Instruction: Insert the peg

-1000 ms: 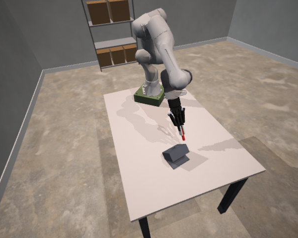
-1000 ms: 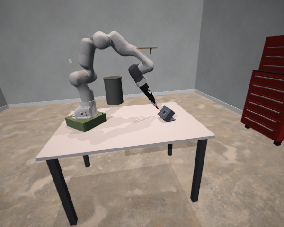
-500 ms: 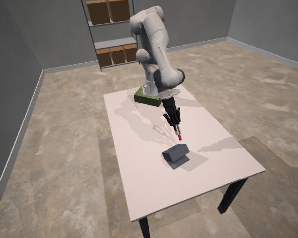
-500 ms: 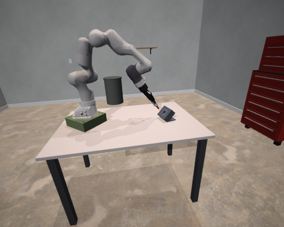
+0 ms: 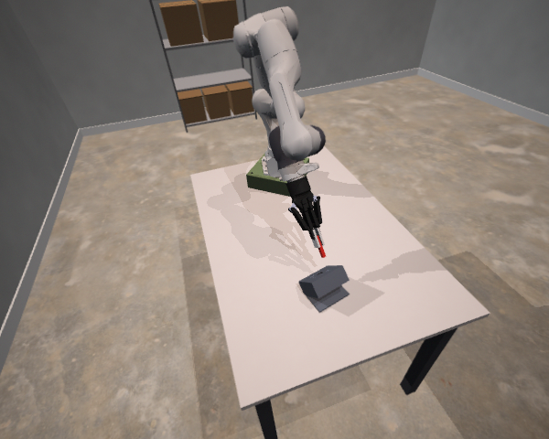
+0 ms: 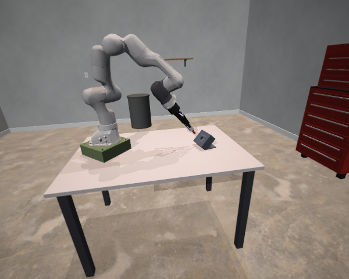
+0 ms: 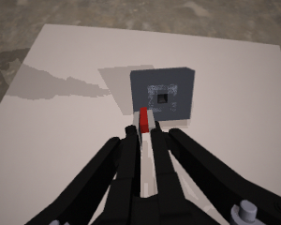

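My gripper (image 5: pixel 317 240) is shut on a red peg (image 5: pixel 321 249), which sticks out past the fingertips and points down at a slant. The dark grey sloped panel (image 5: pixel 323 280) stands on the white table, a short way beyond the peg's tip. In the wrist view the peg (image 7: pixel 143 120) sits between the fingers, just below and left of the small square hole (image 7: pixel 163 97) in the panel's face (image 7: pixel 162 95). From the exterior view the peg tip (image 6: pixel 193 131) hangs in the air just up and left of the panel (image 6: pixel 204 139), apart from it.
The arm's green base block (image 5: pixel 271 178) stands at the table's far end. A shelf rack with brown boxes (image 5: pixel 203 61) stands behind the table, a dark bin (image 6: pixel 139 110) by the back wall, and a red tool cabinet (image 6: pixel 331 111) to the right.
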### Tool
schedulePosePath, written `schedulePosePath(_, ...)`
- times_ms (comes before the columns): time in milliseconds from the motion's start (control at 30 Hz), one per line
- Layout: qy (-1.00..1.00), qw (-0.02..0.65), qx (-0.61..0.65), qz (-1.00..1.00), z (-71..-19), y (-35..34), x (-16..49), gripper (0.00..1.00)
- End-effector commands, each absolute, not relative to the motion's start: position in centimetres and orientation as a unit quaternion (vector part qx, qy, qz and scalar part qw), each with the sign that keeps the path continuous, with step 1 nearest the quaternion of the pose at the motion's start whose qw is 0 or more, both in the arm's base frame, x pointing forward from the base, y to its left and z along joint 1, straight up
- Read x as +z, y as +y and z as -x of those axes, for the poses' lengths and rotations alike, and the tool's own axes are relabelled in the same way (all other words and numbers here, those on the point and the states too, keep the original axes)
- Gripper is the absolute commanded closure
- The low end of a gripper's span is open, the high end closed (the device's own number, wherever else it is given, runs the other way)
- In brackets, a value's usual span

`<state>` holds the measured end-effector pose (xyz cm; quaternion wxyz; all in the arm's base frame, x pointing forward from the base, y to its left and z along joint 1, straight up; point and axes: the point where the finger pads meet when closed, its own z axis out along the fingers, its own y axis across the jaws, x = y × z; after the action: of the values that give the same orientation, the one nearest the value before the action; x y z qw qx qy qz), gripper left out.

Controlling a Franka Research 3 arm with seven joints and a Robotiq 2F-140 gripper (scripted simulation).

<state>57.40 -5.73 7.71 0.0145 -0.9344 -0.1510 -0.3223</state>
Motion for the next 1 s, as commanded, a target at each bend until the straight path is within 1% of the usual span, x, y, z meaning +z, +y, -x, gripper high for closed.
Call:
schedulePosePath(0, -0.147, 0.027, -0.334, 0.93, -57.5, -6.1, 8.2, 1.0)
schedulePosePath(700, -0.106, 0.046, -0.381, 0.917, -54.9, -10.8, 10.3, 1.0)
schedulePosePath(967, -0.104, 0.047, -0.383, 0.917, -54.9, -10.9, 10.4, 1.0)
